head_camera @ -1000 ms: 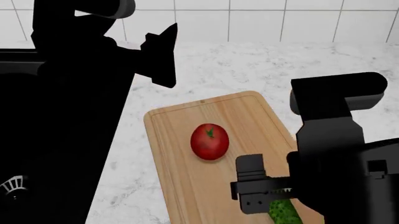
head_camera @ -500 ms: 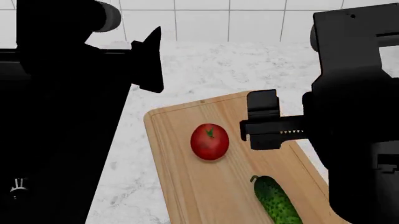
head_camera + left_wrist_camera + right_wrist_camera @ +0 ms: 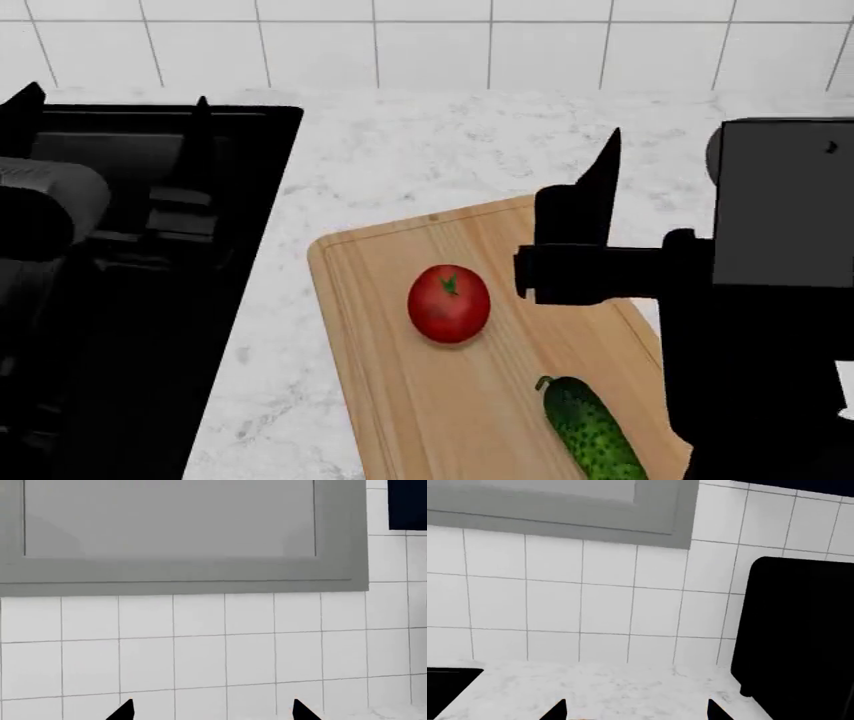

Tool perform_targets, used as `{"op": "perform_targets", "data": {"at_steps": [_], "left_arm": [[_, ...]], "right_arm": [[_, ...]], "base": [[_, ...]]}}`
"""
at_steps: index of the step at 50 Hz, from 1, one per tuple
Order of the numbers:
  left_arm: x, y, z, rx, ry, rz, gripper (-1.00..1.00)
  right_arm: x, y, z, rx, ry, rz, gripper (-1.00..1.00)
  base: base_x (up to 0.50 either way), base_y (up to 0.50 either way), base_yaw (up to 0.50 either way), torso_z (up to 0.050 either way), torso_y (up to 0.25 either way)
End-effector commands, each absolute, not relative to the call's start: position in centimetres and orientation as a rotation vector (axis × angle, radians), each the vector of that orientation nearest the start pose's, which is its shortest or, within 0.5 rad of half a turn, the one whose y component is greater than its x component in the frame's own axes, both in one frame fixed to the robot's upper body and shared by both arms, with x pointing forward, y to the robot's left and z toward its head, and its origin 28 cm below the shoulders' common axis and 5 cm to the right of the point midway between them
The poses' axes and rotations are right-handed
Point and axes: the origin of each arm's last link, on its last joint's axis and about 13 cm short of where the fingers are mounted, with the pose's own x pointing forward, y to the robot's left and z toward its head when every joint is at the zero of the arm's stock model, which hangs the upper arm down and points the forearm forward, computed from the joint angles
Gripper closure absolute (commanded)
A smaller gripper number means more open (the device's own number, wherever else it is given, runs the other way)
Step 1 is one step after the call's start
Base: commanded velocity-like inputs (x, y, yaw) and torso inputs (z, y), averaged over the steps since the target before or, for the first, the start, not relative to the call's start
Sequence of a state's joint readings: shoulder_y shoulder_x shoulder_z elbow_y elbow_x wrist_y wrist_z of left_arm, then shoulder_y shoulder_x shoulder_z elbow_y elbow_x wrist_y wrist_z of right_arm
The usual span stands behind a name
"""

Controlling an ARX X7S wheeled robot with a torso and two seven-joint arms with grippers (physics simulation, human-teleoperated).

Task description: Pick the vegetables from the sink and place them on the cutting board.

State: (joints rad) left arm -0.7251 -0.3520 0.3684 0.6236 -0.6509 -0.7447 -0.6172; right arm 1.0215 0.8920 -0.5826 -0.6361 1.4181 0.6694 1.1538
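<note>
A red tomato (image 3: 449, 303) sits on the middle of the wooden cutting board (image 3: 387, 400). A bumpy dark-green cucumber (image 3: 591, 430) lies loose on the board's near right part. My right gripper (image 3: 635, 711) is open and holds nothing. It hovers above the board's right edge, with one black finger (image 3: 607, 165) pointing at the tiled wall. My left gripper (image 3: 211, 711) is also open and holds nothing. In the head view its two tips (image 3: 200, 105) show over the black sink (image 3: 147, 330) at the left, and no vegetable shows in that sink.
White marble counter (image 3: 441, 150) runs between the sink and the board and back to the tiled wall (image 3: 400, 40). A grey cabinet (image 3: 173, 530) hangs above the tiles. A tall black appliance (image 3: 800, 630) stands on the counter in the right wrist view.
My right gripper moved away from the cucumber, rose off the board and turned its fingers toward the wall. My left arm drew back to the left, uncovering the sink.
</note>
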Motion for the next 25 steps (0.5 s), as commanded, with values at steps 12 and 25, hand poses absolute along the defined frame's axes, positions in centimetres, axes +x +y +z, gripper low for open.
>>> {"op": "perform_targets", "data": {"at_steps": [12,25], "left_arm": [[18.6,19.2,23.4,-0.085,-0.615,-0.064,-1.00],[16.7,19.9,24.0,-0.147,-0.712,-0.062,-1.00]], "right_arm": [[17.0,-11.8,24.5,0.033,-0.424,-0.084,-1.00],[14.3,-12.6,25.5,0.149,-0.564,-0.117,-1.00]], "base": [[0.00,0.00,0.00,0.000,0.000],[0.00,0.00,0.00,0.000,0.000]]}}
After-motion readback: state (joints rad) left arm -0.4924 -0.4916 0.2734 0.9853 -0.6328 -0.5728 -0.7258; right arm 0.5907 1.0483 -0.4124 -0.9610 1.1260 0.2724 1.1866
